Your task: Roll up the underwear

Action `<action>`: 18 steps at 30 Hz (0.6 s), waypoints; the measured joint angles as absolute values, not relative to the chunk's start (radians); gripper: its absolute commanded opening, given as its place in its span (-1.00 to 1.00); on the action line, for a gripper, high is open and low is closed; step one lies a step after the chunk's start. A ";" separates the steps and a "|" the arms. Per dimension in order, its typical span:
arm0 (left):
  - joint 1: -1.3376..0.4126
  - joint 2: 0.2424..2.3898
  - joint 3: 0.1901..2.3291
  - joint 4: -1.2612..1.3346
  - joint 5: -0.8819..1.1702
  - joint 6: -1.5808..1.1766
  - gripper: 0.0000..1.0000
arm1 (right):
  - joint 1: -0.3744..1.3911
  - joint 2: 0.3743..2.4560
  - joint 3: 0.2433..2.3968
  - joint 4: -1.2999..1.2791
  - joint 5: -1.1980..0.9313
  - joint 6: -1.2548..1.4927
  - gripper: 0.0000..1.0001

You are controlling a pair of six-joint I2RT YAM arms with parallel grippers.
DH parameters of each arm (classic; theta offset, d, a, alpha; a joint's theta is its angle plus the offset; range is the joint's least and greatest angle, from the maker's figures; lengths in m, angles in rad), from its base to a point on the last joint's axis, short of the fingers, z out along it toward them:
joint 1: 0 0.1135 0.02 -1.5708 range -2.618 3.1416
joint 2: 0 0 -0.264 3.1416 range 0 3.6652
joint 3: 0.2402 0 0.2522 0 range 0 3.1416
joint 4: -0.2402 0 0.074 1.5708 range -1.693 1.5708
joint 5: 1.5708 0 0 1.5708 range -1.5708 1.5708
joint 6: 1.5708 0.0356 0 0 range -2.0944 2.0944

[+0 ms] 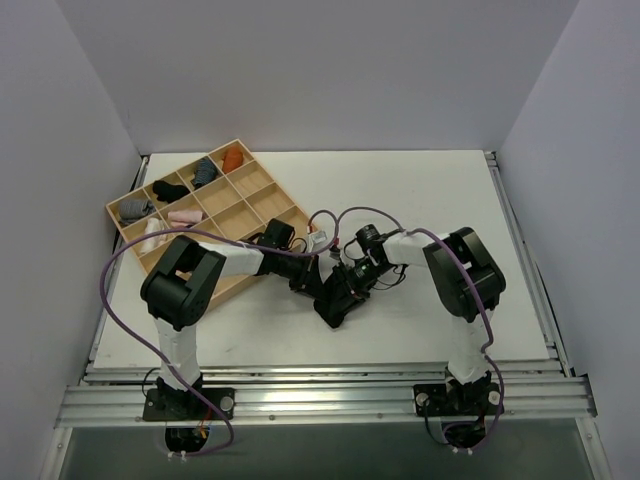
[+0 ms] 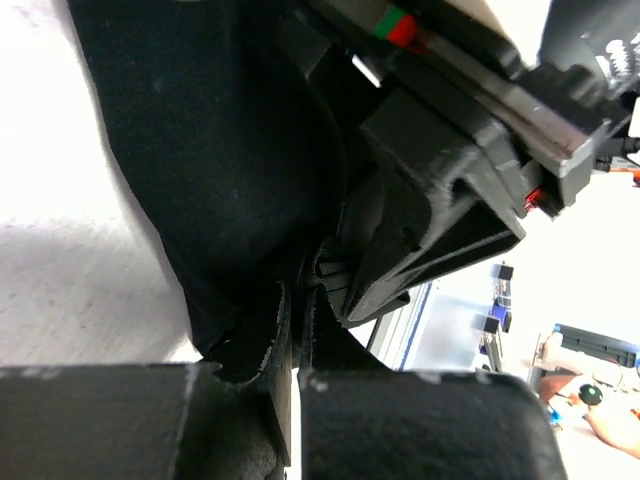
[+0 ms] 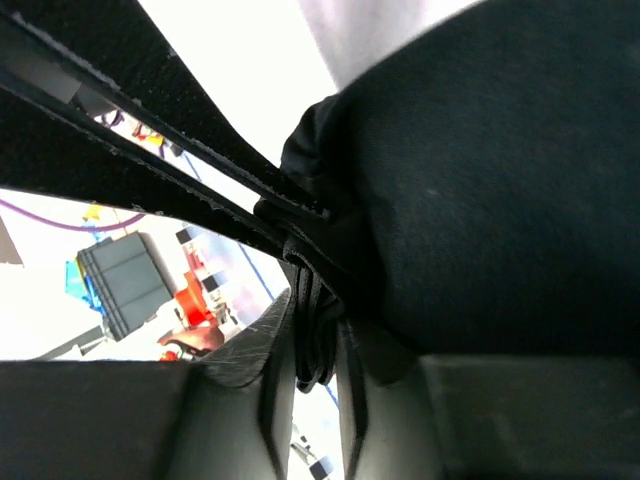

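**Both tools closed on the black underwear (image 1: pixel 335 303), mid-counter (image 1: pixel 420 200).**

Left tool (image 2: pixel 297 305): jaws pinched together on a fold of the fabric, which spreads out ahead of its fingers. Right tool (image 3: pixel 312 340): jaws almost together, clamping a bunched edge of the same garment, the bulk lying just beyond its tips. The tools face each other, tips near, with the underwear gathered between them; whether it clears the counter cannot be told. Beyond the left tool stands a wooden compartment tray (image 1: pixel 255 185) holding rolled bundles (image 1: pixel 205 172).
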State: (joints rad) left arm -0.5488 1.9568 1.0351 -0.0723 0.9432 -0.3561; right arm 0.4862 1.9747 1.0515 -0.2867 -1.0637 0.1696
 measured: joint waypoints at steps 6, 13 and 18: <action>-0.548 1.956 1.039 -0.083 0.910 -0.366 -0.95 | 0.484 1.958 1.078 -0.288 -0.981 0.195 -0.54; -0.541 1.956 1.042 -0.090 0.886 -0.391 -0.95 | 0.479 1.894 1.079 -0.260 -0.890 0.221 -0.52; -0.539 1.956 1.042 -0.094 0.876 -0.407 -0.95 | 0.477 1.856 1.079 -0.242 -0.851 0.235 -0.50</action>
